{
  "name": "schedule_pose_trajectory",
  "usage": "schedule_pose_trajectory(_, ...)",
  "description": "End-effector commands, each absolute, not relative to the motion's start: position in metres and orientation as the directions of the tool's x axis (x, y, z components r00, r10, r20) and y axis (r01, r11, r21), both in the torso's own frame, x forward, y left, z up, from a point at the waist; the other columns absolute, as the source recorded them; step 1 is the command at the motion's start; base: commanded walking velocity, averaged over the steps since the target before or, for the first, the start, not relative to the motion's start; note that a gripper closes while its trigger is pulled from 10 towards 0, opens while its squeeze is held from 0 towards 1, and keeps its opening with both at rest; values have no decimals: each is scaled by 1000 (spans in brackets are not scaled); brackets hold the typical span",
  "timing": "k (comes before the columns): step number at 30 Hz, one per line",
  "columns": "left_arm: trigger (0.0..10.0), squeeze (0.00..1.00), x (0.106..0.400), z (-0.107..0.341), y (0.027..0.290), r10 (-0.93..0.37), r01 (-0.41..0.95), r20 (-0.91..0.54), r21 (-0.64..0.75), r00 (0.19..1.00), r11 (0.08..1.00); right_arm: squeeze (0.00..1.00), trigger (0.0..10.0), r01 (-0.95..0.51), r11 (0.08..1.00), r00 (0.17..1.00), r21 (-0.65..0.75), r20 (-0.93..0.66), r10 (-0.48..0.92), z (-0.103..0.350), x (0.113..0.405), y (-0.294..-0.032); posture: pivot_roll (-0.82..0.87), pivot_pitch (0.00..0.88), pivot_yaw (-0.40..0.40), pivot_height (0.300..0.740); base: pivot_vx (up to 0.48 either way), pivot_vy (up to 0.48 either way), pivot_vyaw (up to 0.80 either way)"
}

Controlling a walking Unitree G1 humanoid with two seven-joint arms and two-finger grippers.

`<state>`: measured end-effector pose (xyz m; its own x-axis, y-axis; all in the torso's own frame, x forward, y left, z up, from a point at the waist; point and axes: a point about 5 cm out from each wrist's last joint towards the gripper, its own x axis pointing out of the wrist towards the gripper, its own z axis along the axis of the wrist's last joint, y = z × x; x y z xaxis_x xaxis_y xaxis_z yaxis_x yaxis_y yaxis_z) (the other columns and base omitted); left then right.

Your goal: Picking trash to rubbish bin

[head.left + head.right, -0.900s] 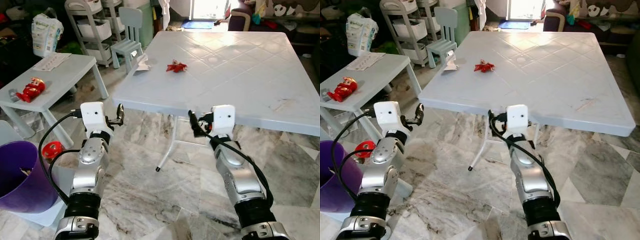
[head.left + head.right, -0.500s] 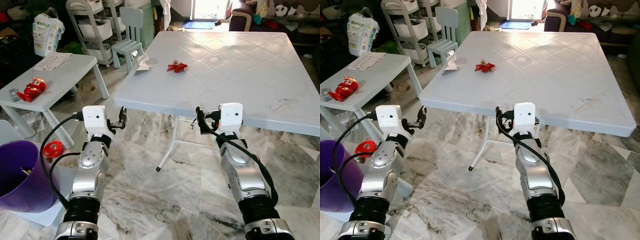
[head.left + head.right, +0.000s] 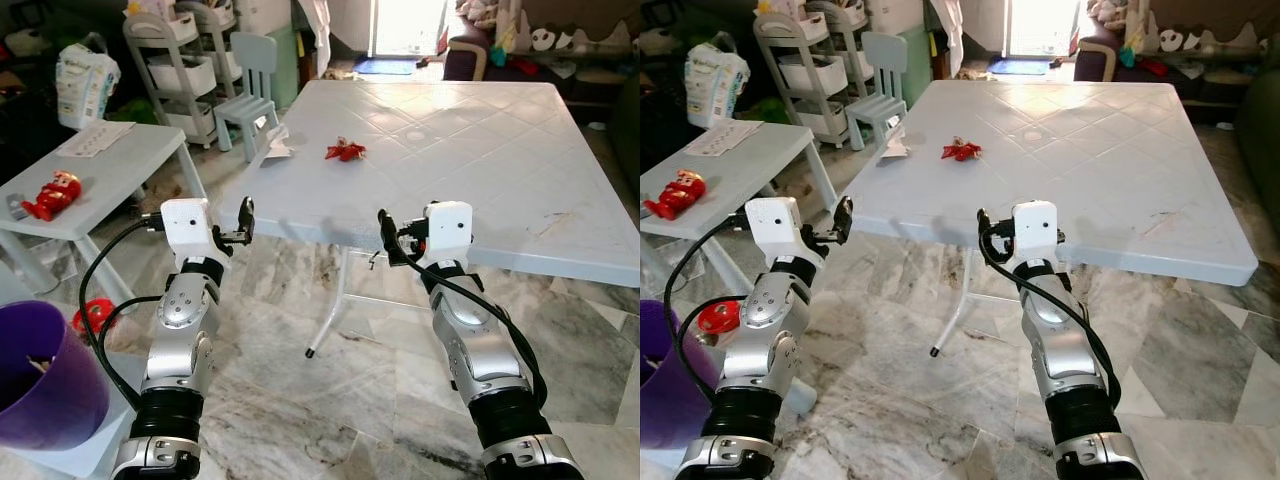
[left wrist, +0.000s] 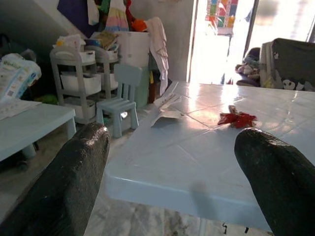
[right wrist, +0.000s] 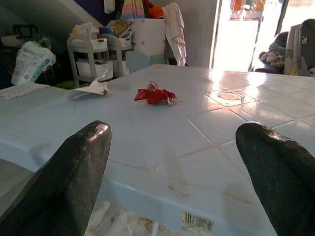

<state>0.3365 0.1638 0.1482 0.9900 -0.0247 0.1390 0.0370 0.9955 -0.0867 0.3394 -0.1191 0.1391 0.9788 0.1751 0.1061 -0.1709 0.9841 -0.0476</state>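
Wrapper [image 3: 345, 151] (print unreadable) on table [image 3: 480, 150]

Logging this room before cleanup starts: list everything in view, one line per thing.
Large pale blue plastic table: one, ahead of the robot.
Crumpled red wrapper: one, on the large table.
Crumpled white paper: one, at that table's left edge.
Small pale blue side table: one, left.
Red toy figure: one, on the side table.
White sheet: one, on the side table.
Purple plastic bin: one, on a child's chair, lower left.
Pale blue child's chairs: two, one behind, one under the bin.
Left gripper: fingers open, before the table edge.
Right gripper: fingers open, before the table edge.
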Motion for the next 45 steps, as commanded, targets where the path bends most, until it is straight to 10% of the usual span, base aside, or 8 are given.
schedule_pose_trajectory(1, 10000, 0, 336, 152, 163, -29, 43, 155, -89, 988, 995, 0, 10000, -183, 981, 976, -58, 107, 189, 139, 339, -117, -2, 0, 35, 740, 446, 0, 0)
schedule_pose_trajectory(45, 10000, 0, 337, 143, 165, 10, -1, 92, -94, 996, 996, 0, 10000, -266, 960, 953, -82, 124, 275, 138, 330, -109, -17, 17, 29, 740, 378, 0, 209)
